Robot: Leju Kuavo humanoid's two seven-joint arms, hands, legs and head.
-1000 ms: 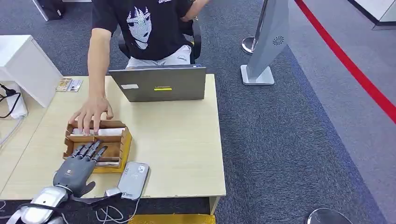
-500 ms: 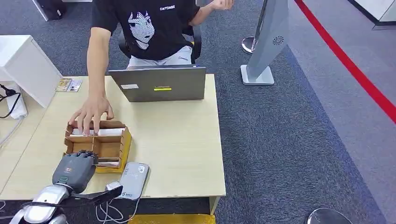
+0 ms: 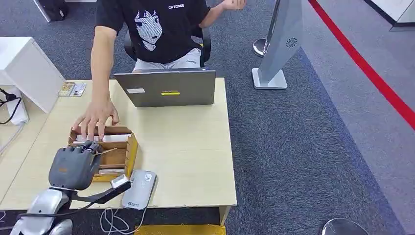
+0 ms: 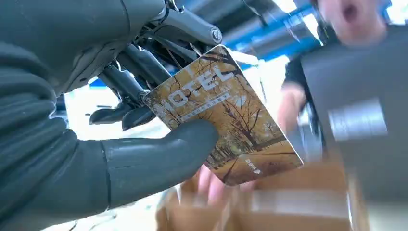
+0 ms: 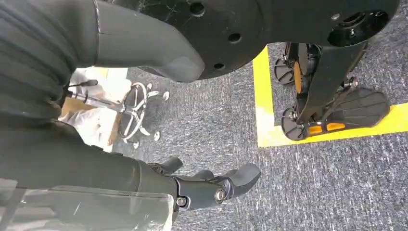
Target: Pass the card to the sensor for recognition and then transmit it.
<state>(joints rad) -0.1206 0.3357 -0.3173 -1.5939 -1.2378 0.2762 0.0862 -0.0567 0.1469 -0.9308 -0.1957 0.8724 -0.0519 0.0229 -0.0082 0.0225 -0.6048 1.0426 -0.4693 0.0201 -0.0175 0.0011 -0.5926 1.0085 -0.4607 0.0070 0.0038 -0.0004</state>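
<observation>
Head view: the left hand (image 3: 72, 167) is raised over the near side of the wooden card box (image 3: 128, 152), back of the hand facing up, fingers curled toward the box's far compartments. A person's hand (image 3: 96, 120) rests on the far rim of the box, probably steadying it while a card is drawn. The grey card reader (image 3: 139, 188), the sensor for this task, lies just beside the left hand on its right, near the table (image 3: 191, 147) edge, so the transfer should be short. An open laptop (image 3: 166, 88) stands well beyond the hand.

Left wrist view: the card (image 4: 226, 113) is pinched between the thumb and the dark fingers (image 4: 132, 82), held by one corner so most of its face stays exposed for reading.

Right wrist view: the right hand (image 5: 211, 185) hangs above grey carpet, fingers loosely curled, holding nothing.
</observation>
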